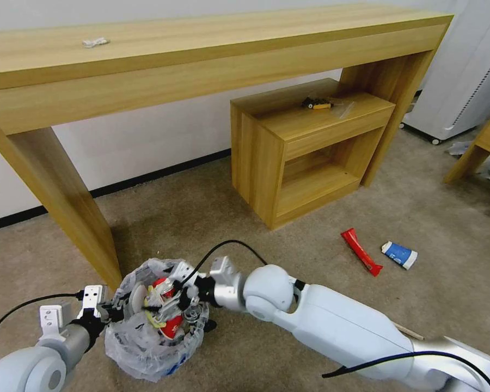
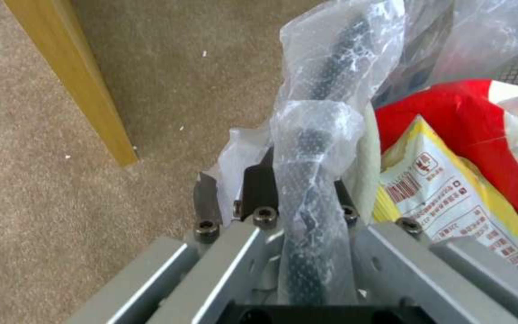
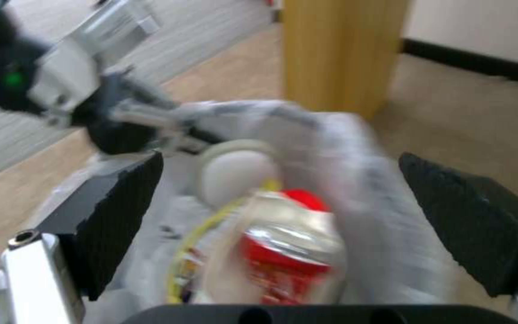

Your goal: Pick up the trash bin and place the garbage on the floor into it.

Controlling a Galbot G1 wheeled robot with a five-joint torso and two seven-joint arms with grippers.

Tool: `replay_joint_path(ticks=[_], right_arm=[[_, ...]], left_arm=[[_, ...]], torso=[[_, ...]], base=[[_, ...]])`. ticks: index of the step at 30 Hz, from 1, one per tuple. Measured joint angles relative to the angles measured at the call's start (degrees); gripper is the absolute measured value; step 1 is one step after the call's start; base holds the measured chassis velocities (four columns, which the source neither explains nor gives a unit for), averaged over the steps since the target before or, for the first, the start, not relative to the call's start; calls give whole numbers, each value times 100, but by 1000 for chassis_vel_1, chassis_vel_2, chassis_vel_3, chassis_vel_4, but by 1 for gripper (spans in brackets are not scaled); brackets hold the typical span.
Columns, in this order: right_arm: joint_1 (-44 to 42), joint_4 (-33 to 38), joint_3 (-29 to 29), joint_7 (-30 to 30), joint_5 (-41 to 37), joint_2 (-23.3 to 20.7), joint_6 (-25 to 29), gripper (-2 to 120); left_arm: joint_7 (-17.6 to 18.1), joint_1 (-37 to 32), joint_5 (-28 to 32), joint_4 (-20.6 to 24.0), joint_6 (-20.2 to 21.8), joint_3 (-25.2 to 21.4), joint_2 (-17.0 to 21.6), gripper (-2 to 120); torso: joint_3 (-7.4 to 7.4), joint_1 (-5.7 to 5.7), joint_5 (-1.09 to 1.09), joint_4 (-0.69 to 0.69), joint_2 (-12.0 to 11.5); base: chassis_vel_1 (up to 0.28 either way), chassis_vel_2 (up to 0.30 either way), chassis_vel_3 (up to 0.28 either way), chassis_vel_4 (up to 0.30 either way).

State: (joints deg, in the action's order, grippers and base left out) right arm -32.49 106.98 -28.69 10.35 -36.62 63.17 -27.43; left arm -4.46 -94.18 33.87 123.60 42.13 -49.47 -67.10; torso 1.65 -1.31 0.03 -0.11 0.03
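Observation:
The trash bin (image 1: 147,348), black with a crinkly plastic liner, is at the lower left beside the table leg. My left gripper (image 1: 111,311) is shut on its bag-wrapped rim (image 2: 312,148). My right gripper (image 1: 175,298) hangs open over the bin's mouth, its black pads (image 3: 121,216) wide apart. Between them, untouched, lies a red can (image 3: 289,252) on top of the garbage in the bin, with a yellow wrapper (image 2: 445,193) beside it. On the floor (image 1: 288,239) to the right lie a red wrapper (image 1: 361,251) and a blue-white cup (image 1: 399,255). A wooden stick (image 1: 409,331) pokes out from behind my right arm.
A long wooden table (image 1: 201,60) spans the back; its leg (image 1: 71,212) stands just behind the bin. A low wooden cabinet (image 1: 305,147) with small items on top sits under it. A white appliance (image 1: 463,71) and another wooden piece (image 1: 487,144) are at the right.

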Motion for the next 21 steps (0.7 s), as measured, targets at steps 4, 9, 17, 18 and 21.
replay_joint_path(ticks=[4,9,17,18,21], right_arm=[[-261,226,453,-194,93,-273,-34,100],[-842,367,1134,-519,278,-545,0,100],[-1775,384,2218,-812,471,-696,127,100],[-1775,384,2218,-812,471,-696,127,100],[-2242,385,2872,-855,588,-700,193,100]], left_arm=[[-12,-8,-1,-17,0,-1,10,0],[-34,-30,-11,-21,0,-3,4,0],[-73,-23,-15,-44,0,-13,40,0],[-73,-23,-15,-44,0,-13,40,0],[-110,-55,-15,-44,0,-42,63,0]], torso=[[0,0,0,0,0],[0,0,0,0,0],[0,0,0,0,0],[0,0,0,0,0],[0,0,1,0,0]], base=[[0,0,0,0],[0,0,0,0],[0,0,0,0],[0,0,0,0],[0,0,0,0]])
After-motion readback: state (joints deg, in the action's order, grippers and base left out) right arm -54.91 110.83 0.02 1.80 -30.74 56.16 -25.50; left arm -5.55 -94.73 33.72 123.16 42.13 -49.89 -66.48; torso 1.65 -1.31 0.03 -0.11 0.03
